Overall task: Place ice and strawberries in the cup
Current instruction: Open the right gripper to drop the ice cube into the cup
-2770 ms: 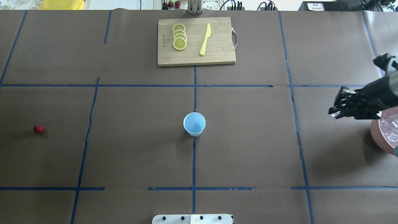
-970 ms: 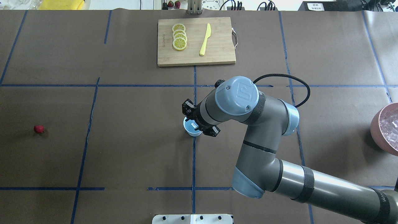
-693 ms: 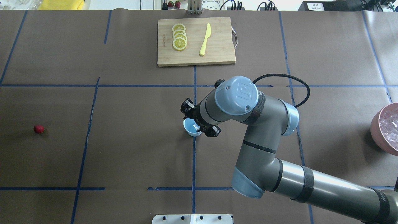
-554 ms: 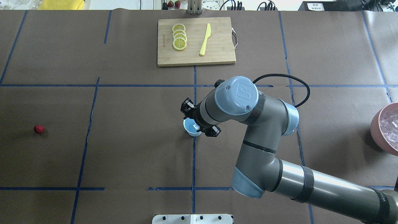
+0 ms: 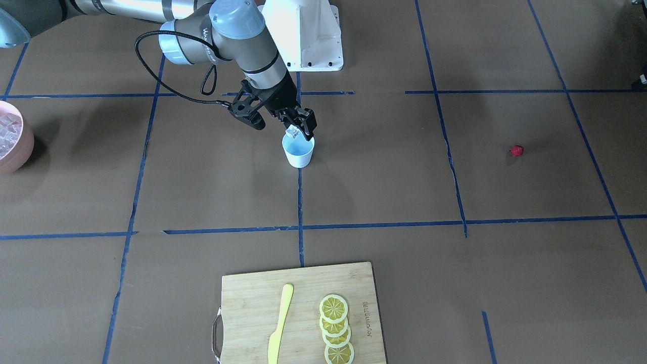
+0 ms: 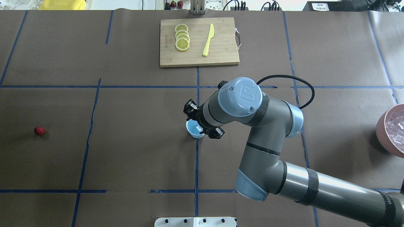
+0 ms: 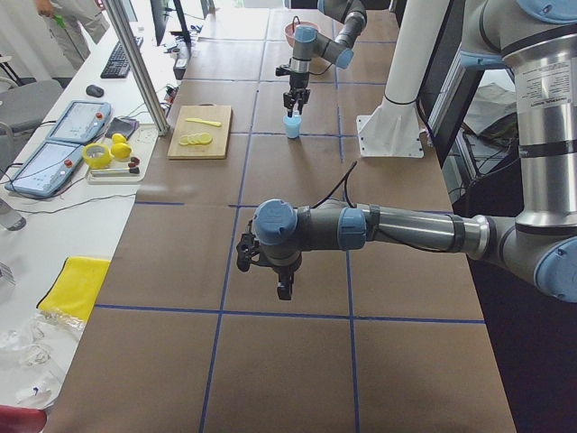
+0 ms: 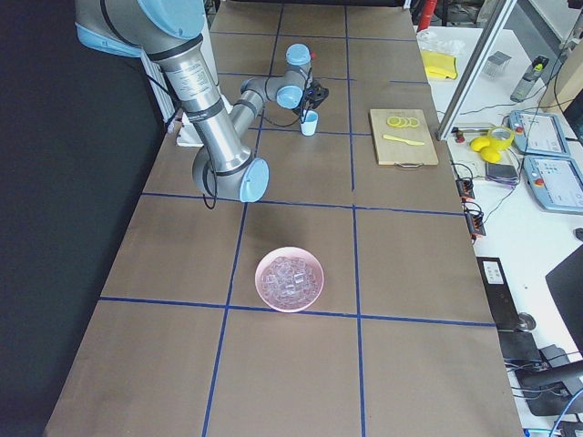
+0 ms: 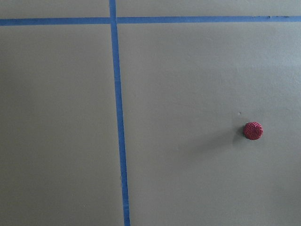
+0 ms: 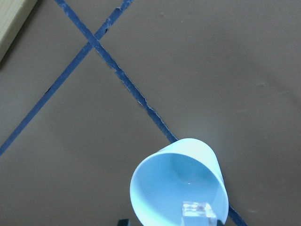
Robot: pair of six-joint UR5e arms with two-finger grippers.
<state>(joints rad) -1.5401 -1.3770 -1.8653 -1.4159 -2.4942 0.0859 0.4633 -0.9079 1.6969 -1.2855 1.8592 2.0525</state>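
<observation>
The cup (image 6: 193,133) stands upright at the table's middle, white outside and pale blue inside (image 10: 176,188). My right gripper (image 5: 296,131) hangs just above its mouth, part open, with one clear ice cube (image 5: 291,132) at its fingers. The cube shows over the cup's opening in the right wrist view (image 10: 197,209). The red strawberry (image 6: 39,130) lies alone far to the left and also shows in the left wrist view (image 9: 253,130). My left gripper (image 7: 281,287) shows only in the exterior left view, and it is open.
A pink bowl (image 6: 383,134) full of ice cubes (image 8: 290,276) sits at the right edge. A wooden cutting board (image 6: 221,56) with lemon slices (image 6: 182,41) and a yellow knife (image 6: 208,40) lies at the far middle.
My right arm has come from the pink bowl to the cup with the ice cube. Over the last second it has stayed still; the cup and strawberry have not moved.
</observation>
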